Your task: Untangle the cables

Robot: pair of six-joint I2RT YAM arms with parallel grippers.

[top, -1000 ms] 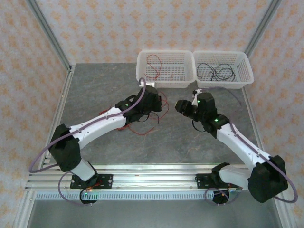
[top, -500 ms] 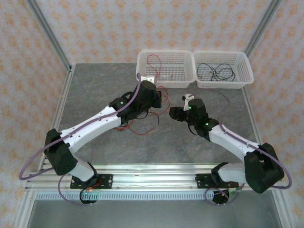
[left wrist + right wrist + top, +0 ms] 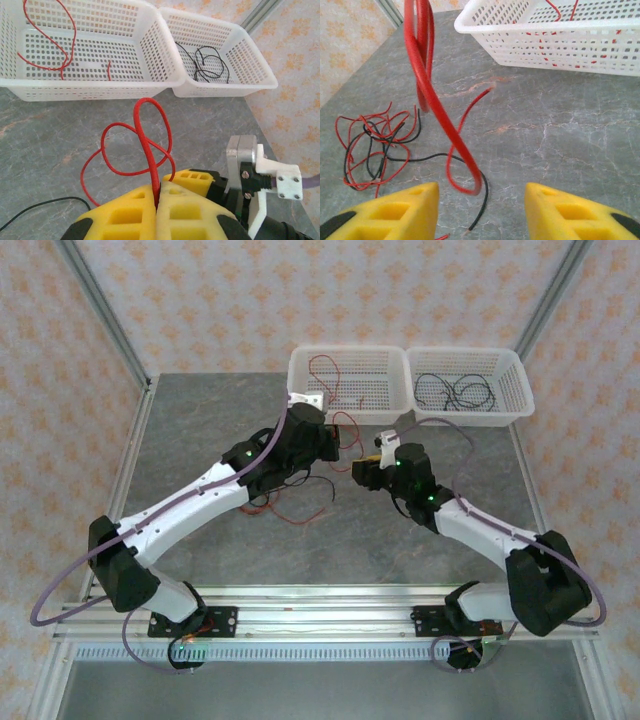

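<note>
walls [image 3: 300, 290]: cream floral paper | table [image 3: 200, 430]: grey marbled top | corner posts [image 3: 100, 312]: aluminium

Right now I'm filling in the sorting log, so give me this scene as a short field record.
left gripper: shut on looped thin red wire
right gripper: open, that wire hanging ahead, ungripped
left white plastic basket: loose red wire
right white plastic basket: thin black wires
grey table: tangle of red and black wires

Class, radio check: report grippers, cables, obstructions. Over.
Left gripper shut on red cable. Right gripper open, facing it. Red-black tangle on table. Baskets stand clear.
</note>
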